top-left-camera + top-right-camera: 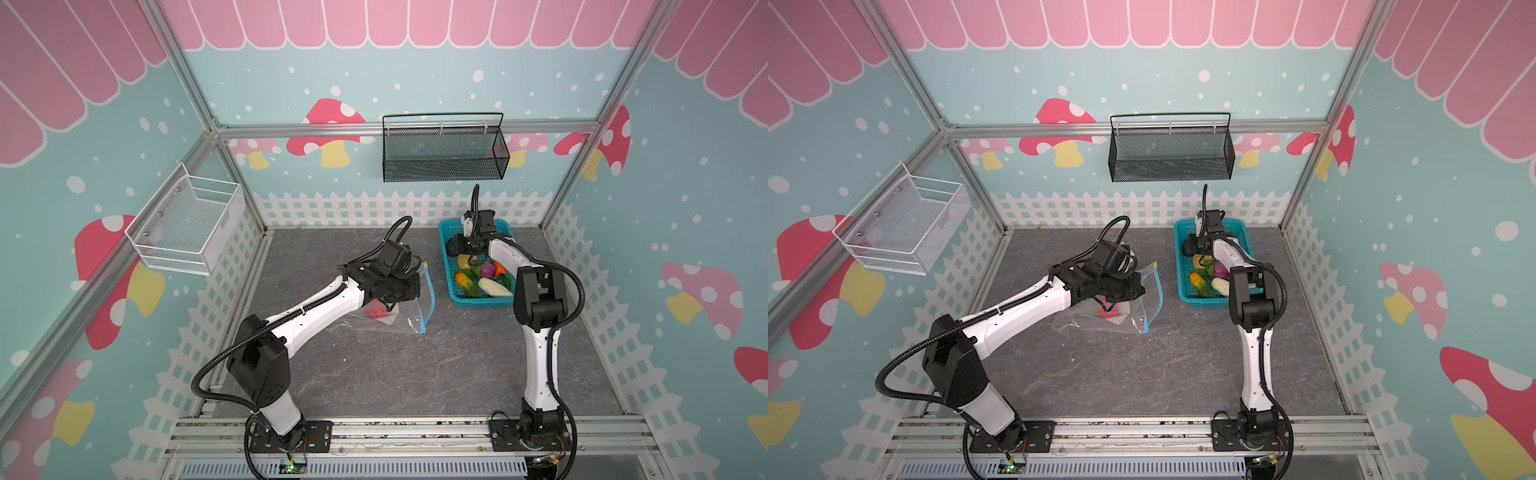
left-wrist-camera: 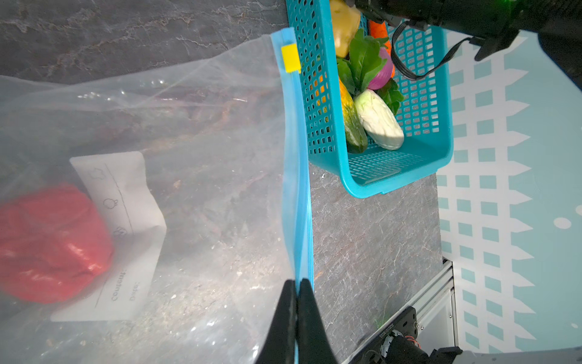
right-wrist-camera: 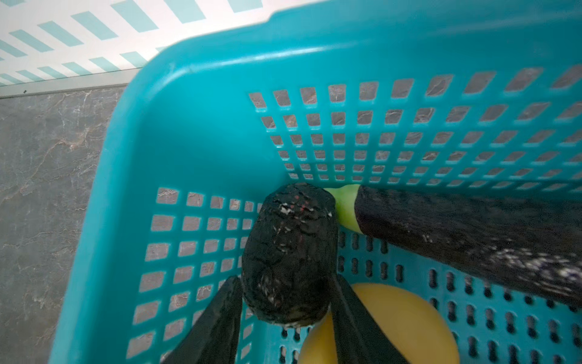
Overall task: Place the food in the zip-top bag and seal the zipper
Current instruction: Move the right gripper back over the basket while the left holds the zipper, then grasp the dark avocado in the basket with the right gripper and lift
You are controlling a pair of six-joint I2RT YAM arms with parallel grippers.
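Pinching floppy light-blue zipper strip (image 2: 296, 157), my left gripper (image 2: 296, 282); right gripper (image 3: 285, 279) straddles probably slick dark oval toy (image 3: 289, 227) mid-body, twelve o'clock in turquoise lattice basket (image 3: 201, 126).

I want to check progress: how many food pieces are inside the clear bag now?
1: a red piece lies inside the zip-top bag, next to its white label. Part of the bag is out of view, so another may be hidden.

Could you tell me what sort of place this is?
Probably a staged robot test booth: an aluminium frame borders printed mushroom wall panels, two robot arms are mounted on a front rail, and the turquoise basket holds toy food.
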